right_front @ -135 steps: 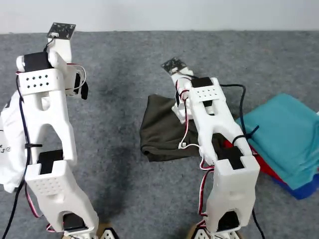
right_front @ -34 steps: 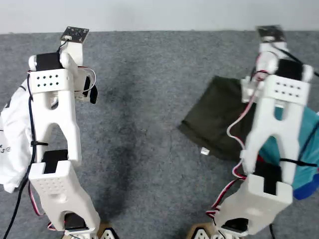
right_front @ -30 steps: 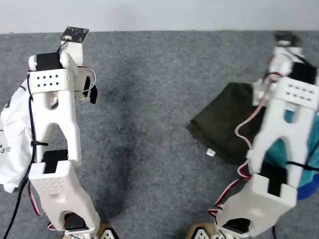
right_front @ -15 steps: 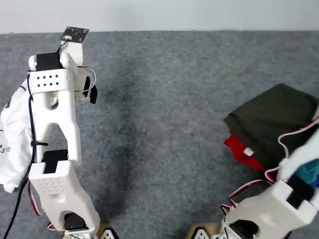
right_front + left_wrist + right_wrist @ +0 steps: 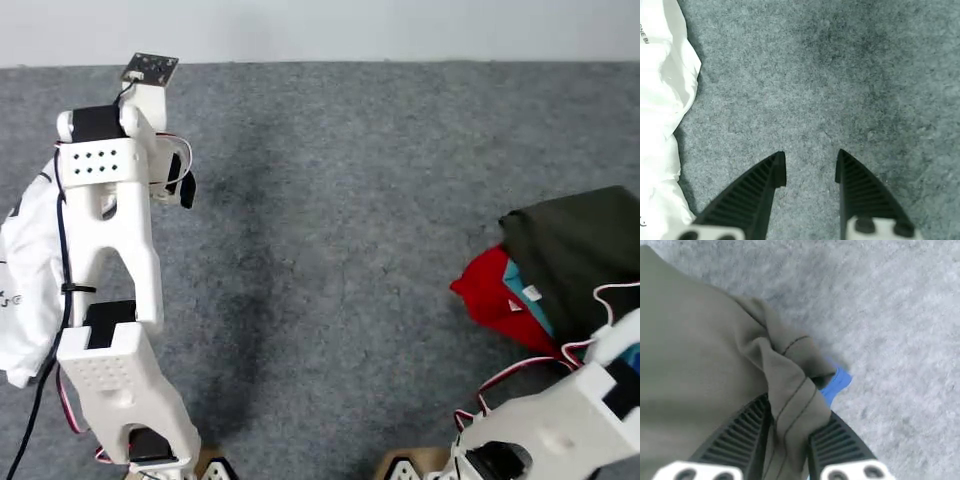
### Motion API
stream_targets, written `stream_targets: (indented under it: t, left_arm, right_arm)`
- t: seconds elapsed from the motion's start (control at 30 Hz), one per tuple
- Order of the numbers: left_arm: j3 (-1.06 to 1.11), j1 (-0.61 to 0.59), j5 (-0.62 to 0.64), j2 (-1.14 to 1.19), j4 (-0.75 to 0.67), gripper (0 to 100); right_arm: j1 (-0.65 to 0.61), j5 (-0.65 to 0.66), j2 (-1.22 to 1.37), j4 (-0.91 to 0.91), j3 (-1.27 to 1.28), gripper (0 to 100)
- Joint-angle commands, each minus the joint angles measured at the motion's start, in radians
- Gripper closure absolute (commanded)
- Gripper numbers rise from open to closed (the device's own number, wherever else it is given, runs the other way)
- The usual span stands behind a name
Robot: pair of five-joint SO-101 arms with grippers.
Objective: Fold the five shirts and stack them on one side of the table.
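Observation:
A folded dark olive shirt [image 5: 585, 250] lies at the table's right edge on a stack, with a red shirt [image 5: 490, 295] and a strip of teal shirt [image 5: 522, 297] showing beneath it. My right gripper [image 5: 790, 432] is shut on a pinched fold of the olive shirt [image 5: 695, 370], and a blue shirt corner [image 5: 836, 382] peeks from under it. A crumpled white shirt [image 5: 25, 290] lies at the left edge beside the left arm. My left gripper [image 5: 807, 167] hangs open over bare carpet, with the white shirt [image 5: 662, 95] off to one side of it.
Grey carpet [image 5: 330, 230] covers the table, bare through the middle between the two arms. A pale wall runs along the far edge. The right arm's white base [image 5: 555, 430] stands at the near right corner.
The right arm has carried the olive shirt from the table's middle to the right and onto the stack at the right edge. The left arm has stayed still.

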Motion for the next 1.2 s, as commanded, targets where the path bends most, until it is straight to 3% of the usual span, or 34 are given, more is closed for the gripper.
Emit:
stream_targets:
  t: [0.0,0.13,0.3,0.5,0.6,0.87,1.17]
  left_arm:
    - [-0.013,0.002,-0.008,-0.071,0.017,83]
    - [-0.028,0.002,-0.005,-0.129,0.017,83]
    - [0.008,0.002,-0.005,-0.344,0.017,83]
    - [0.277,0.002,-0.009,-0.655,0.017,83]
    - [0.435,0.003,-0.011,-0.819,0.015,83]
    - [0.682,0.009,-0.012,-1.146,0.005,83]
    - [1.041,0.011,-0.012,-1.353,-0.158,83]
  right_arm:
    - [0.016,-0.038,-0.036,0.062,-0.046,84.9]
    - [0.016,-0.127,-0.128,0.140,-0.046,70.4]
    - [0.012,-0.137,-0.325,0.211,-0.046,71.4]
    - [-0.027,-0.089,-0.515,0.320,-0.038,71.3]
    - [-0.108,-0.021,-0.538,0.390,-0.038,71.3]
    - [-0.234,-0.005,-0.633,0.395,0.178,71.3]
    - [-0.524,-0.003,-0.808,0.394,0.505,71.3]
